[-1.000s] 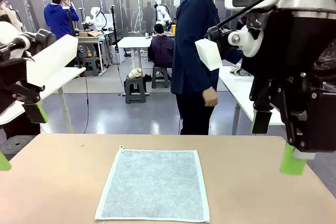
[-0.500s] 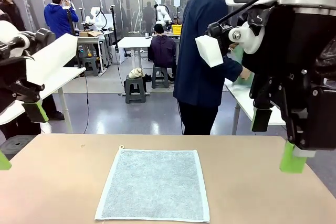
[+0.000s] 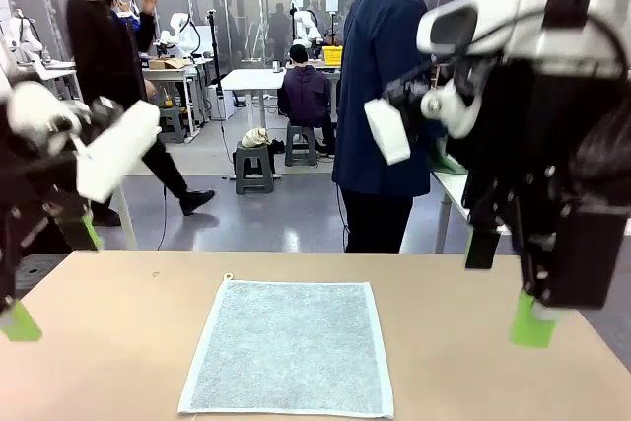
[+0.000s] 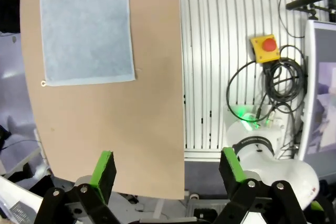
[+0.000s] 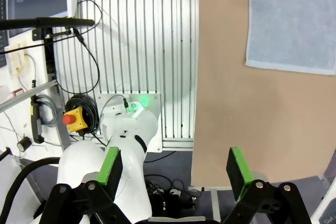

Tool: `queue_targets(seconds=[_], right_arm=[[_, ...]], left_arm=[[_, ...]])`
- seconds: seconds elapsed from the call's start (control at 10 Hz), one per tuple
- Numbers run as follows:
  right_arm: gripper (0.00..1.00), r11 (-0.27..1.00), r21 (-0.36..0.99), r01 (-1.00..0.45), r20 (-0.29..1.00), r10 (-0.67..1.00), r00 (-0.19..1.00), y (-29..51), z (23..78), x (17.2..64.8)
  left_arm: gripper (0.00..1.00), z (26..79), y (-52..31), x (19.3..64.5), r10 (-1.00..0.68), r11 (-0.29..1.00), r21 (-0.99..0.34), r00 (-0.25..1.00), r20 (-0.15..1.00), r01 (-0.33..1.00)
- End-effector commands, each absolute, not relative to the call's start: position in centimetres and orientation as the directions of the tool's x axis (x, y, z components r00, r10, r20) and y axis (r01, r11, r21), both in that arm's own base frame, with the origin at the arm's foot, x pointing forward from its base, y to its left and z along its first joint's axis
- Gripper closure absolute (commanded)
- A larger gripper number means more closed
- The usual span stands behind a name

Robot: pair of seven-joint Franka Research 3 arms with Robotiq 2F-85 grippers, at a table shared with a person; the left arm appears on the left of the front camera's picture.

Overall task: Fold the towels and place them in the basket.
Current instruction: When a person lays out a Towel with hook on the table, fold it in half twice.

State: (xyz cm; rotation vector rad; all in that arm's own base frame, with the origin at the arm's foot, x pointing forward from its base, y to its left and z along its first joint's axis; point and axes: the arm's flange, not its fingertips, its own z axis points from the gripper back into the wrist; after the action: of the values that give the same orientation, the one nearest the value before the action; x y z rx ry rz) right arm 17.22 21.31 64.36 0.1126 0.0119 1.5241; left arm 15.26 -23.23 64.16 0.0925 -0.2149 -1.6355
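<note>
Towel [image 3: 289, 347] lies unfolded on tabletop [image 3: 99, 342]; left gripper [image 4: 167, 165] and right gripper [image 5: 175, 170] hover wide open, empty. Folding unstarted; next, probably pinch near corners.

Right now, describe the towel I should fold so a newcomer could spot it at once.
On the tan table, spread flat in its middle, lies a pale blue-grey towel. Its paler edging and the small loop at its far left corner mark it out.

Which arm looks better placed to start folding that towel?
Right, but barely. The left gripper and right gripper both hang open above the table, flanking the flat towel; the right looks slightly nearer a towel edge. Folding may need both.
</note>
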Motion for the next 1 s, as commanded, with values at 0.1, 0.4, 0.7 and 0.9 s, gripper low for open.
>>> queue_targets(seconds=[0.1,0.4,0.7,0.9], right_arm=[[0.00,0.021,0.132,-0.991,0.090,0.995,0.033,20.7,57.6,19.6],[0.00,0.022,0.104,-0.994,0.103,0.994,0.033,21.1,50.4,21.9],[0.00,0.022,0.061,-0.998,0.090,0.996,0.027,23.0,44.6,24.3],[0.00,0.050,0.020,-0.999,0.072,0.996,0.051,23.8,42.1,25.2]], left_arm=[[0.00,57.6,-22.8,17.3,-0.993,-0.062,0.172,-0.078,0.090,0.983],[0.00,50.0,-23.1,19.6,-0.989,-0.069,0.122,-0.084,0.121,0.990],[0.00,44.7,-24.4,22.1,-0.990,-0.079,0.117,-0.092,0.109,0.990],[0.00,42.0,-25.1,23.3,-0.996,-0.067,0.111,-0.073,0.053,0.992]])
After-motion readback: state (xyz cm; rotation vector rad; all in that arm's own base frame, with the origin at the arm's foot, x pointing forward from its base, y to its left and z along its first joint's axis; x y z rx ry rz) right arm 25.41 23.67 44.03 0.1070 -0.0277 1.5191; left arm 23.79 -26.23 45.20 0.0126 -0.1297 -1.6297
